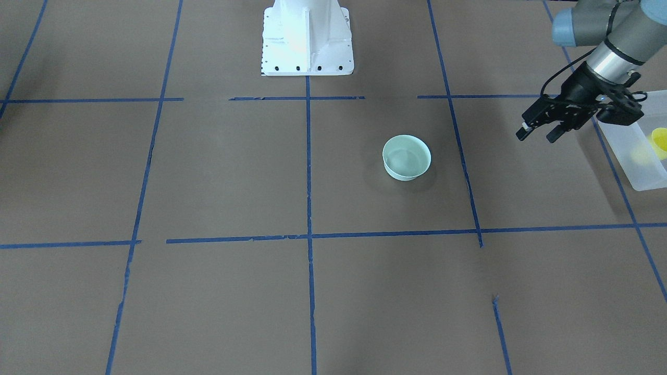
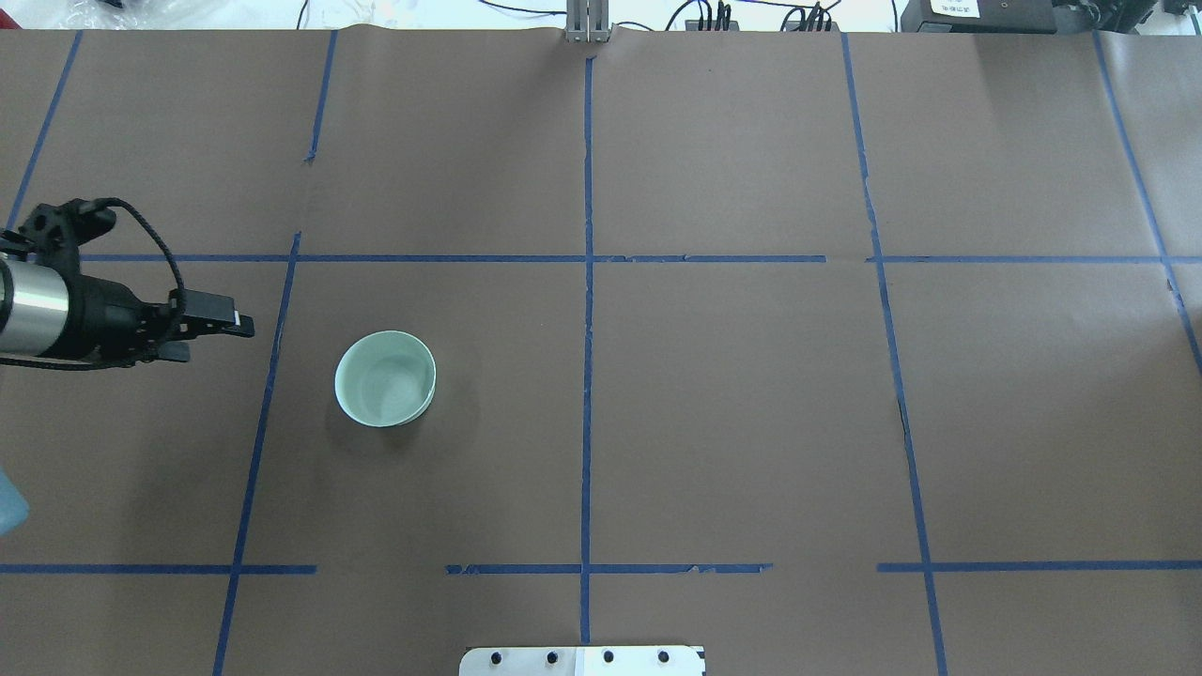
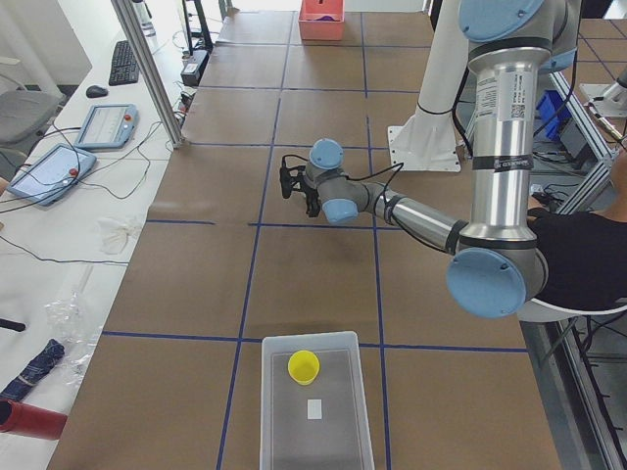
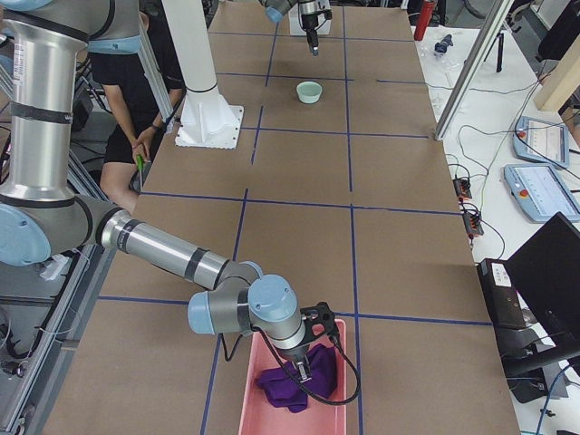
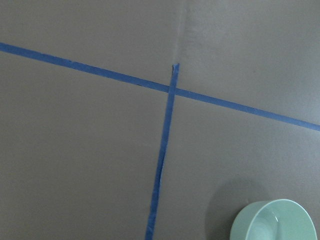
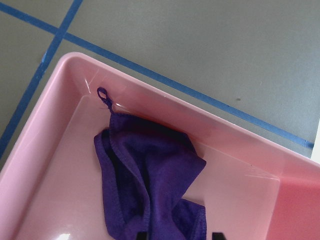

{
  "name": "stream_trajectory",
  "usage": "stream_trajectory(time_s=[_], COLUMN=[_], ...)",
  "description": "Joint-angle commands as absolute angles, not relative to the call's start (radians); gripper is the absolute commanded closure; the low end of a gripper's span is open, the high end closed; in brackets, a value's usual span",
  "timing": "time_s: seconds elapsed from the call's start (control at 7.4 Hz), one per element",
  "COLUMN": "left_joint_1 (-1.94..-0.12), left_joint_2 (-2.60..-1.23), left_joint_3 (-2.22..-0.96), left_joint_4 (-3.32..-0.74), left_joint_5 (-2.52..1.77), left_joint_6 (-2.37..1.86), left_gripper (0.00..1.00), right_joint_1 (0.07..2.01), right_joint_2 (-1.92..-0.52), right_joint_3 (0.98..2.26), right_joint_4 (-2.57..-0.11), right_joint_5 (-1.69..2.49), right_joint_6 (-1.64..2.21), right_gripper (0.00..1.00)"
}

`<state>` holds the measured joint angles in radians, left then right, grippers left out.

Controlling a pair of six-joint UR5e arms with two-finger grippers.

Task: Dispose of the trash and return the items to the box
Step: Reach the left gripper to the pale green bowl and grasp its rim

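The pale mint-green bowl (image 1: 406, 157) stands upright and empty on the brown table; it also shows in the overhead view (image 2: 385, 377) and at the bottom right of the left wrist view (image 5: 274, 222). My left gripper (image 1: 536, 134) is open and empty, above the table between the bowl and the frosted-white box (image 1: 633, 161). The yellow cup (image 1: 659, 141) sits inside the box (image 3: 269, 411), also seen from the left side (image 3: 303, 367). My right gripper (image 6: 178, 236) is open, low over a purple cloth (image 6: 150, 175) that lies in a pink bin (image 6: 150, 85).
The white robot base (image 1: 307, 36) stands at the table's middle edge. The pink bin (image 4: 263, 417) is at the table's right end, the box at the left end. A seated person (image 4: 136, 100) is beside the base. Blue tape lines grid the table.
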<state>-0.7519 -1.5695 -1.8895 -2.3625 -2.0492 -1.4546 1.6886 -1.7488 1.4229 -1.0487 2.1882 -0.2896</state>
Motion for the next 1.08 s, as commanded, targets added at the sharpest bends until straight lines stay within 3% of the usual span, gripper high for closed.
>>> stream_trajectory(time_s=[0.0,0.27,0.54,0.68,0.95], left_joint_1=[-0.596,-0.517,-0.511,-0.511,-0.511], left_joint_2=[-1.661,-1.753,-1.753,-1.753,-1.746], left_joint_3=[-1.878,-1.861,-1.839,-1.836,-1.832], left_joint_4=[-2.300,-2.112,-2.108,-2.106,-2.106], left_joint_5=[-1.935,-1.815,-1.804,-1.802,-1.802], left_joint_6=[-1.586,-1.586,-1.586,-1.586,-1.586], left_gripper=[0.00,0.01,0.09,0.24,0.69], right_joint_1=[1.686,1.652,1.573,1.548,1.496], right_joint_2=[-1.744,-1.741,-1.743,-1.743,-1.741], right_joint_3=[1.427,1.448,1.550,1.663,1.855], right_joint_4=[-1.051,-1.055,-1.139,-1.275,-1.470], right_joint_5=[2.268,2.325,2.344,2.364,2.372], right_joint_6=[-0.091,0.039,0.182,0.227,0.265], right_gripper=[0.00,0.00,0.00,0.00,0.00])
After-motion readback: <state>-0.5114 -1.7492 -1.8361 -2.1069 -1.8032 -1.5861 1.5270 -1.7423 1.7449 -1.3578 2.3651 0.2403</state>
